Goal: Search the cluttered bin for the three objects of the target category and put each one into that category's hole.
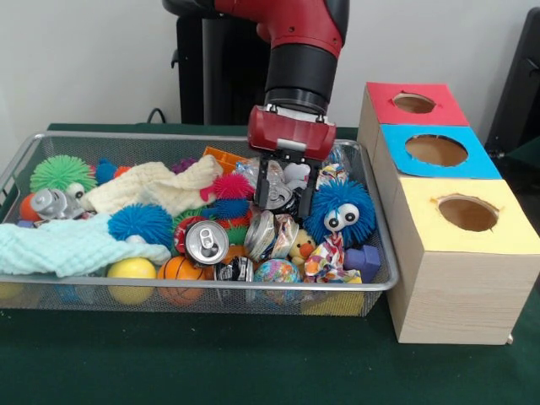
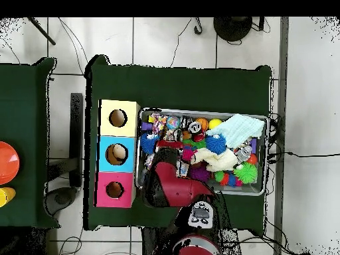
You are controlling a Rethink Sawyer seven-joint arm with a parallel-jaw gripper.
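Three pale wooden boxes stand in a row beside the wire-mesh bin (image 1: 371,285), each with a round hole on top: you see the red-topped hole (image 1: 413,103) farthest back in the front view, then the blue-topped hole (image 1: 436,150), then the yellow-topped hole (image 1: 467,212) nearest the camera. Overhead, the red one sits closest to the robot's base.

Inside the shallow silver bin you can count at least three crushed aluminium cans: one lying with its top facing out (image 1: 207,242), one at the left end (image 1: 52,203), and one under the tool (image 1: 276,197). Three spiky rubber balls show plainly, one green (image 1: 62,173), one blue (image 1: 140,224) and one pink (image 1: 231,186), plus one fuzzy blue ball with googly eyes (image 1: 341,211). Two cloths lie across the heap, a knitted cream one (image 1: 152,187) and a pale mint one (image 1: 67,245). A smooth yellow ball (image 1: 131,269) and a small orange basketball (image 1: 180,268) rest at the front wall.

Your red and black arm reaches down at a slant into the bin's right half. The gripper (image 1: 287,196) has its black fingers spread apart, straddling the crushed can beneath it; you cannot tell whether they press on it.
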